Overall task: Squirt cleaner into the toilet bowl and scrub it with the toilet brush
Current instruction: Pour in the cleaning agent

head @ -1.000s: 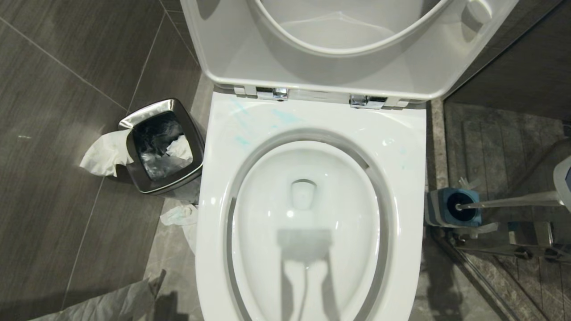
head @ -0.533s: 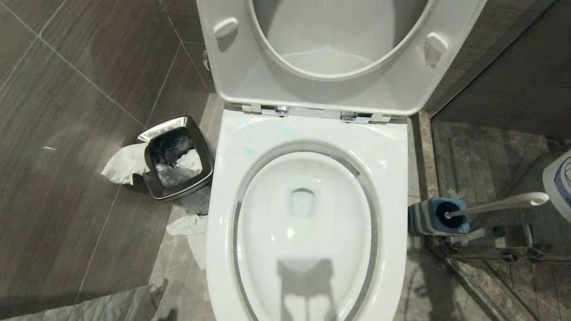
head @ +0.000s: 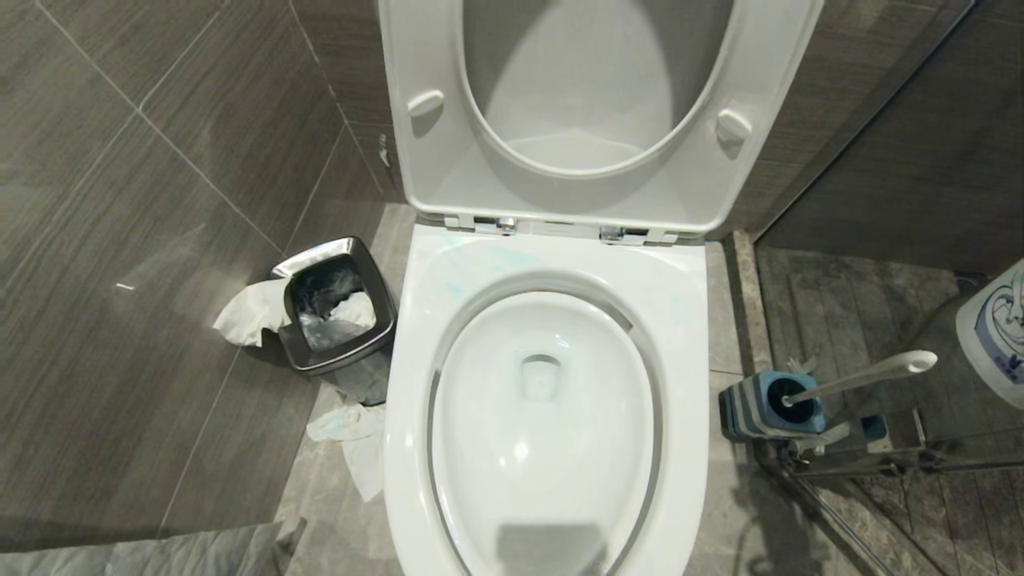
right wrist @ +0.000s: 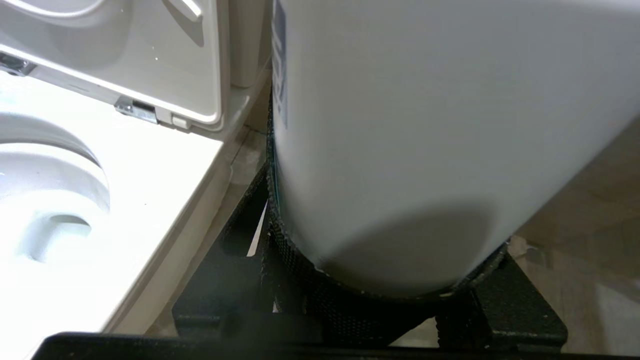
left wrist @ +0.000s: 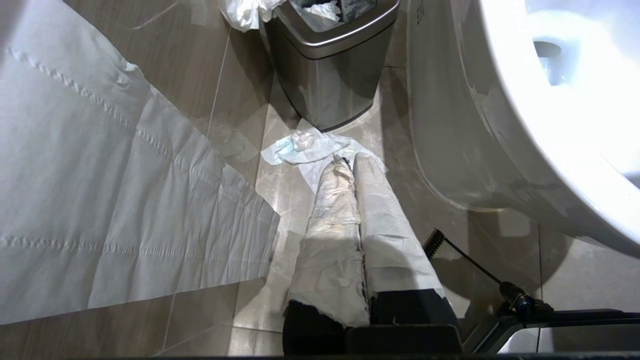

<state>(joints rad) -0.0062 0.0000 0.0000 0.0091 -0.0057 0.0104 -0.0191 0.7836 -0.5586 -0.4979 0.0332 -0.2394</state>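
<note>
Your right gripper [right wrist: 380, 280] had its jaws about half open, clamped round a fat white bottle [right wrist: 425, 140] beside the toilet bowl [head: 680, 320]. Left gripper [left wrist: 360, 165], paper-wrapped, had its jaws shut on nothing, low over the floor [left wrist: 200, 100] near the steel bin [head: 336, 308]. The bin held crumpled tissue, the bowl clear water, with faint turquoise cleaner [head: 456, 284] smeared at its back rim. The toilet brush [head: 860, 376] sat in its blue holder [head: 764, 404] on the bowl's right, handle leaning away from the bowl.
</note>
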